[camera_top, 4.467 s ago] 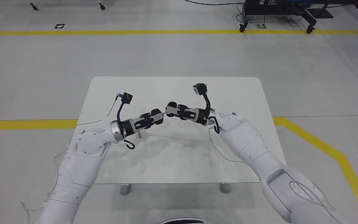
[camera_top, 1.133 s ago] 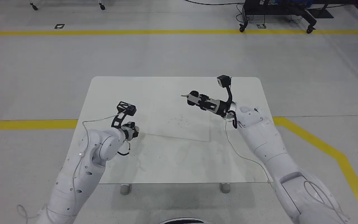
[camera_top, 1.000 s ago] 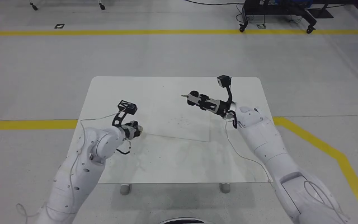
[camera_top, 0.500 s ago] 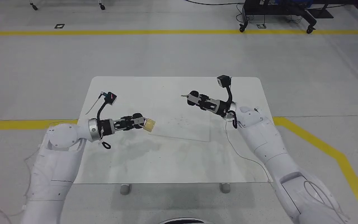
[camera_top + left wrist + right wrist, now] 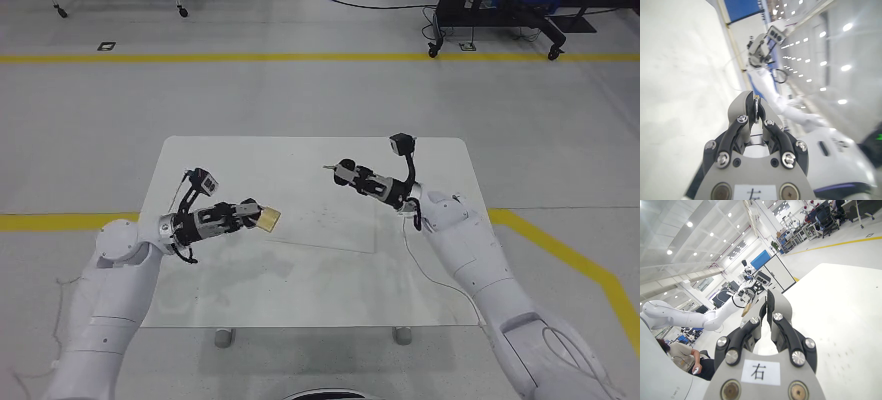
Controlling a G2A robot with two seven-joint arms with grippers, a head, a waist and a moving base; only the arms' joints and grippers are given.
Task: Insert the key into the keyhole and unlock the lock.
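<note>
One table, white, rounded corners. Floor around it has yellow lines.

Two arms over it. The left arm comes in from the left edge with its forearm lying roughly level above the top. The right arm comes in from the right side with its forearm angled toward the far middle. The tools point at each other but are well apart, with bare tabletop between them.

Two grippers, each carrying something:
- The left gripper sits over the left-centre of the table. In its wrist view the fingers are clamped tight on a thin metal part of the lock, which sits edge-on between the pads.
- The right gripper sits over the far middle of the table, tip facing left. In its wrist view the fingers are pressed together with almost no gap.

One lock: a brass padlock body sticking out past the left fingertips, in the air above the table. The right wrist view also shows it far off, as a tan block hanging from the left tool.

One key, a thin sliver poking out of the right fingertips toward the lock. It is too small to tell its orientation. Key and lock are apart, so it is not inserted.
</note>
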